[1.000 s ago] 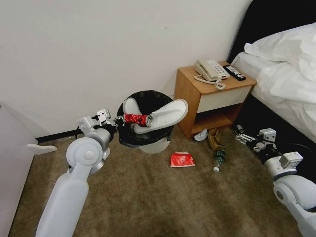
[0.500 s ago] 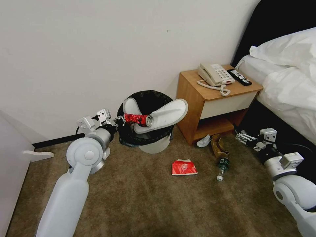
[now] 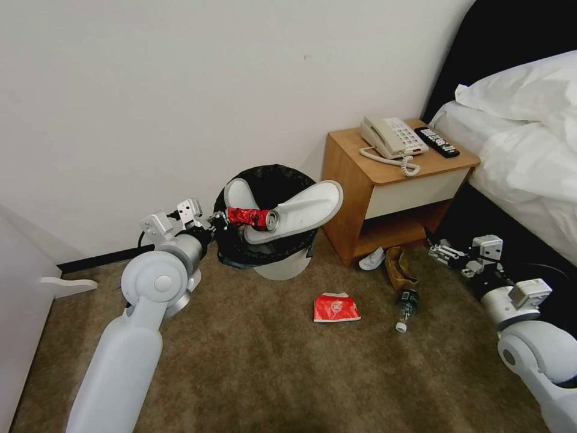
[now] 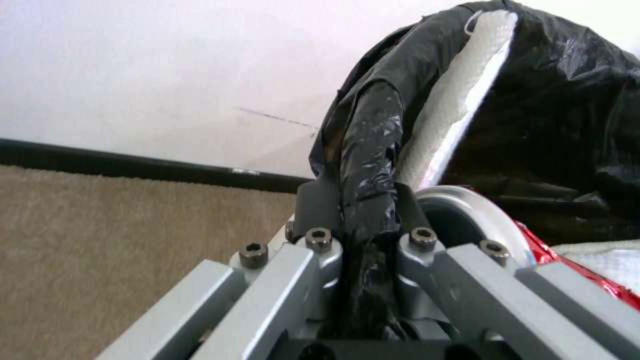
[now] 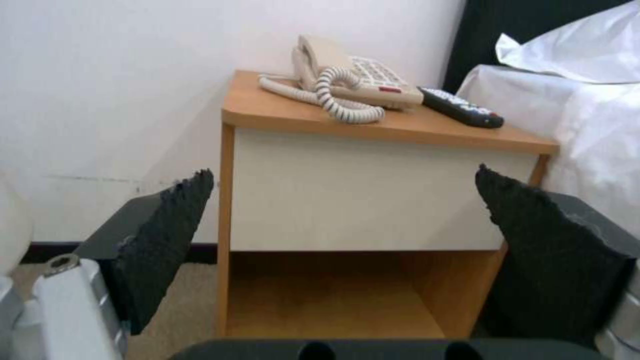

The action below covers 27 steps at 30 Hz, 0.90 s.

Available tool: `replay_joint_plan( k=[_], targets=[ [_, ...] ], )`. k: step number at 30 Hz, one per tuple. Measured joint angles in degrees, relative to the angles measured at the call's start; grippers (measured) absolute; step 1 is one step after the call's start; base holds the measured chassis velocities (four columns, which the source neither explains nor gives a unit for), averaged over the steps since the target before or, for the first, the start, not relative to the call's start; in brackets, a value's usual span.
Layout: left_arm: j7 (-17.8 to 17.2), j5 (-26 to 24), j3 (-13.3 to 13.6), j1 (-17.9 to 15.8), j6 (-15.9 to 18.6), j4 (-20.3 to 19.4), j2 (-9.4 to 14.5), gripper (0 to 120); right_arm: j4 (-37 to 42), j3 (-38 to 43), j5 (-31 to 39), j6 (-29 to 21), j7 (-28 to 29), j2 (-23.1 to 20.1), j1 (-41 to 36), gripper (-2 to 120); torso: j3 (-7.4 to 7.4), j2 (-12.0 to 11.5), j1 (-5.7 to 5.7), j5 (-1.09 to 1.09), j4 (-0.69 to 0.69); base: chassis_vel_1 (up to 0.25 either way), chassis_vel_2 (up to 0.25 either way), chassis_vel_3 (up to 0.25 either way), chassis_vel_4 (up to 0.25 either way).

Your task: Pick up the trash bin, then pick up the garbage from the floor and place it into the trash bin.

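We recorded the trash bin (image 3: 273,252) held off the floor (image 3: 270,367) left of the nightstand (image 3: 390,180), our left gripper (image 3: 217,221) clamped on its black-bagged rim, two slippers (image 3: 300,210) and a crushed can (image 3: 252,218) inside. Before the nightstand lay a red cup (image 3: 336,307), a bottle (image 3: 406,304), a brown bag (image 3: 398,267) and a white scrap (image 3: 372,259). Our right gripper (image 3: 443,251) hung wide apart near the nightstand's right foot.

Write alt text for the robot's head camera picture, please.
The left gripper holds a black-lined trash bin by its rim, slippers and a red can inside. A red cup and a bottle lie on the carpet; the open right gripper hovers nearby.
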Motion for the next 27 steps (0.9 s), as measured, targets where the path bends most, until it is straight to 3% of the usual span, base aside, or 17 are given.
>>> replay_joint_plan(
  k=[27],
  targets=[
    [0.3,0.03,-0.12,-0.15,0.02,0.45,0.07,4,-0.53,-0.17,-0.12,-0.15,-1.13,0.08,0.26,100,-0.01,0.0,0.0,0.0,-0.01,-0.012,0.015,0.011,-0.014]
  ],
)
